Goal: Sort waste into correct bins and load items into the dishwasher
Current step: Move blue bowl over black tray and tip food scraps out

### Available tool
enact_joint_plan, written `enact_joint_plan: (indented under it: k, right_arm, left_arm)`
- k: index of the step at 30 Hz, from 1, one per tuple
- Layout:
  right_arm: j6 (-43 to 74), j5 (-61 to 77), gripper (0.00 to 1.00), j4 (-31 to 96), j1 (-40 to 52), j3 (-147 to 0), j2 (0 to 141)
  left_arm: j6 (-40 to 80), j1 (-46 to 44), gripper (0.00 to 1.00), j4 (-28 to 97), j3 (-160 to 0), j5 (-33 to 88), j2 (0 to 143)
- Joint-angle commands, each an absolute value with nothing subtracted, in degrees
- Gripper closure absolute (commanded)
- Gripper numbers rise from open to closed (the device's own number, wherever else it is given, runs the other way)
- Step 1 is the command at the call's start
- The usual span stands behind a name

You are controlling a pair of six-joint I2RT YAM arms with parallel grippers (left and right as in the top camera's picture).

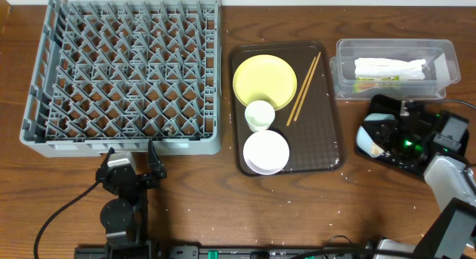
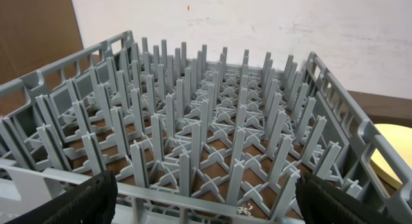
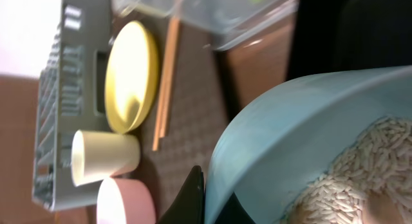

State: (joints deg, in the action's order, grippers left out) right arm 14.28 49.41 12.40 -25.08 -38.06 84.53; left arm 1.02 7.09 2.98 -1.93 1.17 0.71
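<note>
left gripper: your left gripper (image 1: 132,158) has its fingers spread wide with nothing between them, well above the table
rack: the grey rack (image 1: 37,103) is straight ahead of your left gripper, with its near wall just in front of the fingertips; a few pale crumbs (image 2: 243,210) lie at that near edge
right gripper: your right gripper (image 3: 215,201) is clamped on the rim of the blue bowl (image 3: 290,121), and one black finger (image 3: 193,195) shows outside the rim
rice: the rice (image 3: 360,166) is piled inside the blue bowl, right beside the grip
black tray: the black tray (image 1: 393,162) is under your right gripper and the bowl; can't tell if the bowl touches it
tub: the clear tub (image 1: 338,69) is just beyond your right gripper; the white wrapper (image 1: 390,68) and the sachet (image 1: 372,82) are inside it
brown tray: the brown tray (image 1: 327,117) is to the left of your right gripper, between both arms
on brown tray: the yellow plate (image 1: 264,80) is at the far end, the cup (image 1: 259,114) touches the plate's near edge, the white bowl (image 1: 266,151) is at the near end, and the chopsticks (image 1: 303,89) lie diagonally beside the plate
surface: the table (image 1: 297,207) is dark brown wood grain; white specks (image 1: 349,177) are scattered on it near the brown tray's corner
room: a white wall (image 2: 290,24) stands behind the rack, with a brown panel (image 2: 32,37) at its left
cable: a black cable (image 1: 59,214) runs to the left of your left arm
</note>
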Motion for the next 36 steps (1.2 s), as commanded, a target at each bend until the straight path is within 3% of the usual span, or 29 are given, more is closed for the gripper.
enact_joint_plan:
  k: [1, 7, 20, 26, 30, 36]
  right_arm:
    - [14.52, 56.03, 0.99, 10.07, -23.29, -37.67, 84.99]
    - [15.31, 57.52, 0.99, 7.97, -25.69, -39.16, 84.99]
    - [18.44, 69.49, 0.99, -3.53, -40.53, -39.79, 86.76]
    - [21.58, 80.99, 0.99, -16.62, -41.67, -39.75, 92.99]
    - [29.17, 86.06, 0.99, -27.9, -41.65, -39.75, 96.73]
    - [58.87, 85.52, 0.99, -42.48, -41.67, -39.77, 98.04]
  left_arm:
    - [0.05, 7.42, 0.1, 3.99, -0.23, 0.86, 0.67]
    - [0.05, 7.42, 0.1, 3.99, -0.23, 0.86, 0.67]
    - [0.05, 7.42, 0.1, 3.99, -0.23, 0.86, 0.67]
    - [0.05, 7.42, 0.1, 3.99, -0.23, 0.86, 0.67]
    - [0.05, 7.42, 0.1, 3.99, -0.23, 0.86, 0.67]
    - [0.05, 7.42, 0.1, 3.99, -0.23, 0.86, 0.67]
